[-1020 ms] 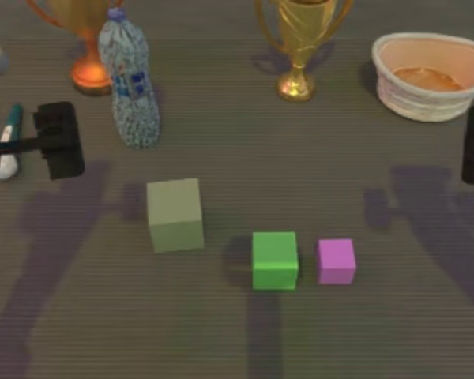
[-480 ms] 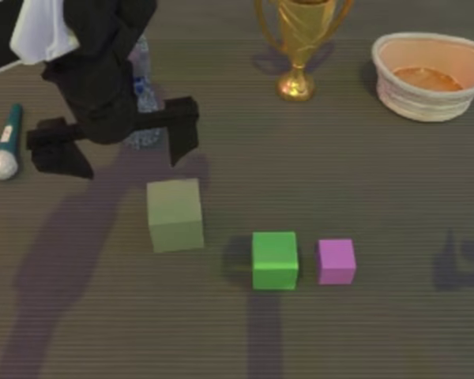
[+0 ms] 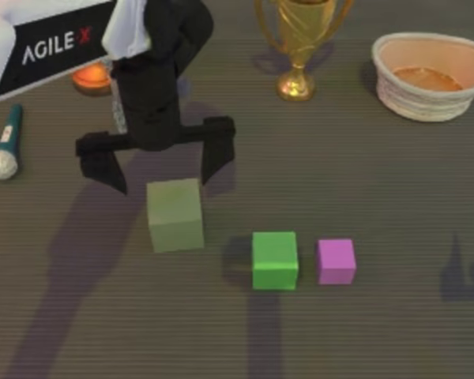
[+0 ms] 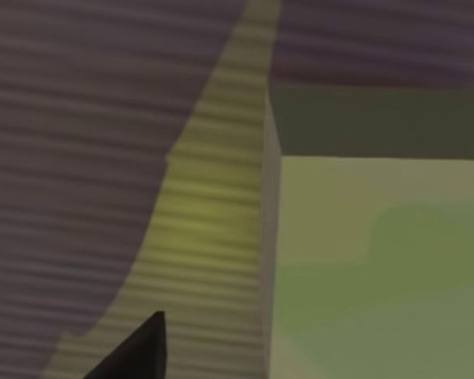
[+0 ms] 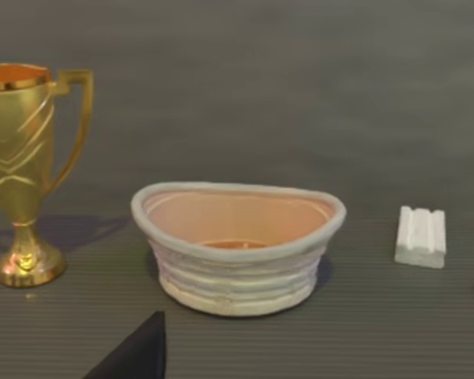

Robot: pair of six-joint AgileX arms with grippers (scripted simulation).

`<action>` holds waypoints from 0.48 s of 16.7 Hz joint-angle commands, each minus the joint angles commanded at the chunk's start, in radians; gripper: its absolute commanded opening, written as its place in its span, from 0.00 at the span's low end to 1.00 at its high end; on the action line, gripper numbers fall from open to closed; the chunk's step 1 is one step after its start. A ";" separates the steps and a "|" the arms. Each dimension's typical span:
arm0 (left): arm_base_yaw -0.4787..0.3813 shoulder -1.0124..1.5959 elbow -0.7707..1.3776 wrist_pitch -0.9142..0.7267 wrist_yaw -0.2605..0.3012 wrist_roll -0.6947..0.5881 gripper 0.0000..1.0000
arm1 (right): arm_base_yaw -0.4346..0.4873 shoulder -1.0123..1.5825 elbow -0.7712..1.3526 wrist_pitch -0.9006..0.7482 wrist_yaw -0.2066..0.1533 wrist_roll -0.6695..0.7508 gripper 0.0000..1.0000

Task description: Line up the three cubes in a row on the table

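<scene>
Left gripper (image 3: 156, 164), spread wide at twelve o'clock of olive cube (image 3: 175, 214): likely rigid, light, best pinched across opposite flat side faces.

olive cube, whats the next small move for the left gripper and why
Probably lower the open left gripper and shift it slightly forward, so its fingers straddle the olive cube. It hangs just behind the cube, which sits out of line with the bright green cube and magenta cube.
</scene>
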 joint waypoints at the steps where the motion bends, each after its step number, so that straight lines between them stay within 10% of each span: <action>1: 0.000 0.000 0.000 0.000 0.000 0.000 1.00 | 0.000 0.000 0.000 0.000 0.000 0.000 1.00; 8: 0.002 0.027 -0.047 0.072 0.000 0.003 1.00 | 0.000 0.000 0.000 0.000 0.000 0.000 1.00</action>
